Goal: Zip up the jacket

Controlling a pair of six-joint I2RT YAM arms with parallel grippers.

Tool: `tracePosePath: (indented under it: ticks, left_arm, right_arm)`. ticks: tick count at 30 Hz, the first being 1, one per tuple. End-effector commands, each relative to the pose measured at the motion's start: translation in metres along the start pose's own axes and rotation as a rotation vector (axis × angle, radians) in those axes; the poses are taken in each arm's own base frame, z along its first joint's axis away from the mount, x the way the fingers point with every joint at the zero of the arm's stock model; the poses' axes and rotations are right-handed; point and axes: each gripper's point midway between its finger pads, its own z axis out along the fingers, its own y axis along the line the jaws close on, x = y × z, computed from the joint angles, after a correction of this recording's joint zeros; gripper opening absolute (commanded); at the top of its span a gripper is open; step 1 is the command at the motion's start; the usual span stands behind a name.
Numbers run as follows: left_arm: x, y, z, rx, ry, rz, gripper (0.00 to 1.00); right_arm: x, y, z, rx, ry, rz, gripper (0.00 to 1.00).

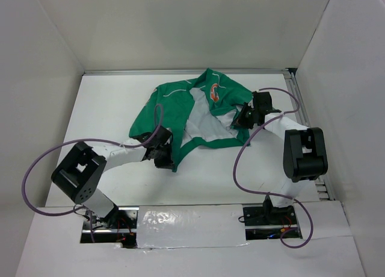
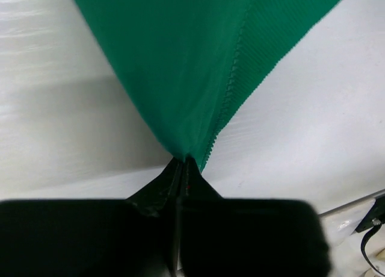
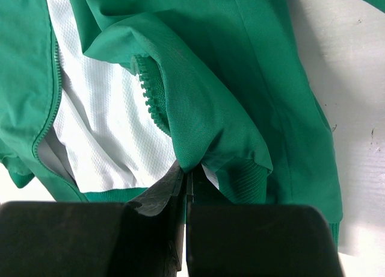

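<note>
The green jacket lies crumpled and open at the back middle of the table, white lining up, orange-and-white patch near its far edge. My left gripper is shut on the jacket's lower hem corner; in the left wrist view the green fabric runs up from the closed jaws. My right gripper is shut on a fold of the jacket's right front edge, the jaws pinching fabric beside the green zipper teeth and white mesh lining.
White walls enclose the table on three sides. A metal rail runs along the right edge. Purple cables loop from both arms. A taped white strip lies between the arm bases at the near edge.
</note>
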Motion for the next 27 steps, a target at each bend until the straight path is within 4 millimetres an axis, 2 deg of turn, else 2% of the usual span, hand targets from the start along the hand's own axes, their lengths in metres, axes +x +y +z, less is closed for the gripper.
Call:
tracePosePath:
  ticks: [1,2,5,8,11,12,14,15,16,17,18,19,20,21,25,27]
  left_arm:
    - [0.031,0.025,0.016,-0.119,0.105,0.043,0.05]
    - [0.032,0.028,0.016,-0.142,0.112,0.034,0.0]
    - [0.029,0.026,0.019,-0.156,0.106,0.024,0.0]
    - [0.023,0.012,0.015,-0.089,0.078,0.032,0.0]
    - [0.007,-0.011,-0.003,0.003,0.014,0.072,0.0]
    - [-0.007,-0.027,-0.016,0.061,-0.044,0.102,0.0]
    - [-0.025,-0.051,-0.038,0.143,-0.116,0.144,0.0]
    - [-0.036,-0.066,-0.057,0.208,-0.175,0.165,0.0]
    - [-0.041,-0.079,-0.071,0.26,-0.202,0.182,0.0]
    - [-0.049,-0.094,-0.096,0.331,-0.264,0.218,0.0]
    - [-0.056,-0.107,-0.112,0.394,-0.314,0.237,0.0]
    - [-0.06,-0.114,-0.123,0.429,-0.352,0.245,0.0]
    - [-0.063,-0.124,-0.145,0.492,-0.399,0.269,0.0]
    - [-0.068,-0.135,-0.159,0.547,-0.45,0.287,0.0]
    - [-0.076,-0.162,-0.195,0.671,-0.529,0.361,0.0]
    - [-0.076,-0.172,-0.197,0.714,-0.525,0.396,0.0]
  right_arm:
    - [-0.003,0.006,0.001,-0.016,-0.01,-0.026,0.0]
    - [-0.003,0.007,0.001,-0.017,-0.008,-0.027,0.0]
    - [-0.001,0.008,0.0,-0.024,-0.004,-0.029,0.0]
    - [0.002,0.012,-0.004,-0.05,0.004,-0.046,0.0]
    - [0.01,0.024,-0.015,-0.109,0.008,-0.078,0.0]
    - [0.009,0.041,-0.027,-0.179,-0.009,-0.106,0.0]
    - [0.021,0.052,-0.038,-0.24,-0.003,-0.128,0.0]
    - [0.023,0.066,-0.054,-0.304,-0.03,-0.154,0.0]
    - [0.026,0.074,-0.062,-0.337,-0.043,-0.174,0.0]
    - [0.023,0.086,-0.08,-0.379,-0.087,-0.196,0.0]
    - [0.032,0.092,-0.086,-0.423,-0.08,-0.211,0.0]
    - [0.034,0.097,-0.094,-0.447,-0.087,-0.218,0.0]
    - [0.033,0.109,-0.109,-0.498,-0.127,-0.246,0.0]
    - [0.041,0.116,-0.116,-0.549,-0.126,-0.265,0.0]
    - [0.065,0.14,-0.143,-0.711,-0.094,-0.355,0.0]
    - [0.076,0.152,-0.156,-0.794,-0.066,-0.403,0.0]
